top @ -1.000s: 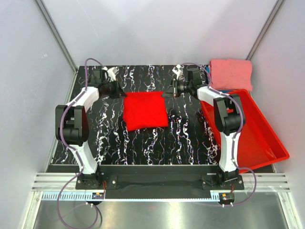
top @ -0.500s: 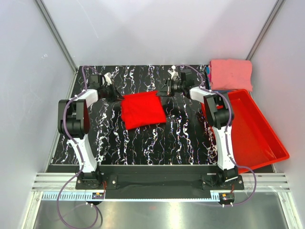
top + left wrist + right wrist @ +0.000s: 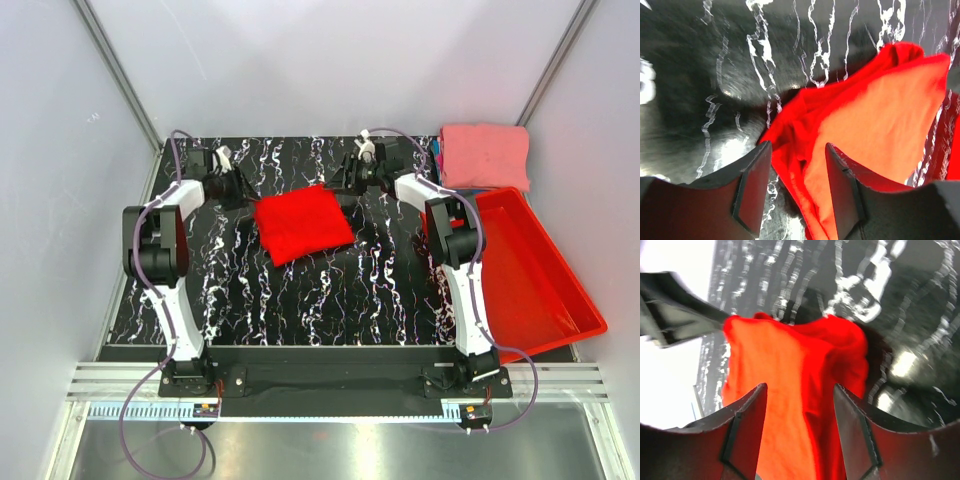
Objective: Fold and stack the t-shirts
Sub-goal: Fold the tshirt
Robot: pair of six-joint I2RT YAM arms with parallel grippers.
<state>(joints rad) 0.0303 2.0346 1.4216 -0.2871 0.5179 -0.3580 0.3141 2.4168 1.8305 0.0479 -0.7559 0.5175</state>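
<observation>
A bright red t-shirt lies folded into a rough square on the black marbled table, slightly skewed. My left gripper sits at its far left corner and my right gripper at its far right corner. In the left wrist view the left gripper is open, with the red t-shirt lying loose under and between its jaws. In the right wrist view the right gripper is open too, above the red t-shirt. A salmon-pink t-shirt rests folded at the far right corner.
A rigid red plastic bin lies tilted off the table's right edge, beside the right arm. A sliver of blue cloth peeks out at the pink shirt's left side. White walls enclose the table on three sides.
Both grippers have gone from shut to open, letting go of the red t-shirt's far corners. The shirt has shifted slightly toward the back left and now lies flat.
</observation>
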